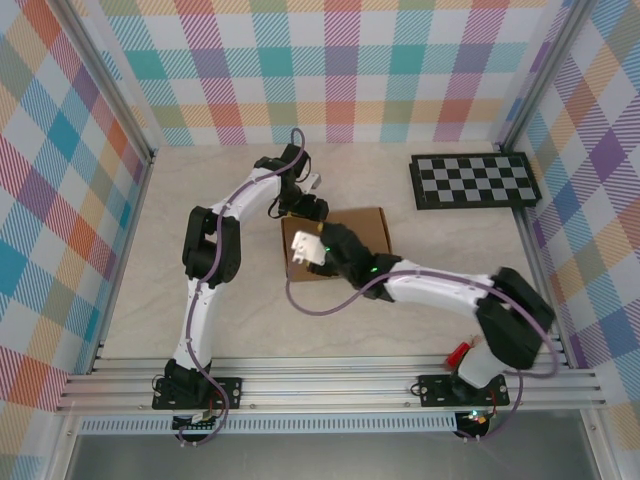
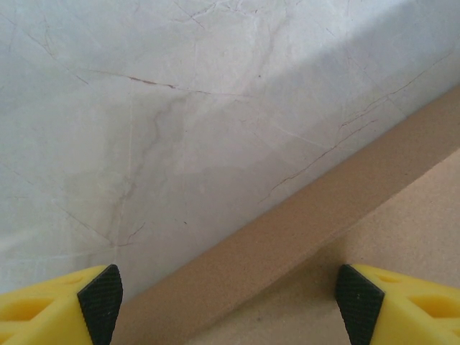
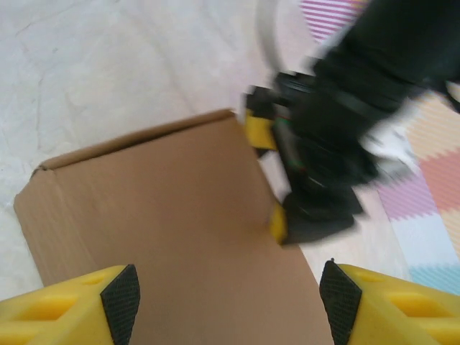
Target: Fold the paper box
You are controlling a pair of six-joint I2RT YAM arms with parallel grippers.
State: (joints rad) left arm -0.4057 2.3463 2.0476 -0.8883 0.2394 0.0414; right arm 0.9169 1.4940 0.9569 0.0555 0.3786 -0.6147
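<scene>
Bracketing the paper box [image 1: 362,228] lying mid-way across the surface [image 1: 260,340], straddling its side wall with the spread left end effector [image 2: 228,302] and hovering over its brown top with the partly spread right end effector [image 3: 230,298], apparently bracing it for folding.

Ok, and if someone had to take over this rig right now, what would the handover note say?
Left gripper: open, straddling one edge of the paper box, with one finger over the table and the other over cardboard.
Right gripper: partly open, above the box's broad brown face, holding nothing.
Box: mid-table under both grippers, well apart from the checkerboard panel.
Done: it looks like a shallow box already, not a flat sheet.
Left: whether the tabs are tucked cannot be told; probably check and press the closure home.
</scene>
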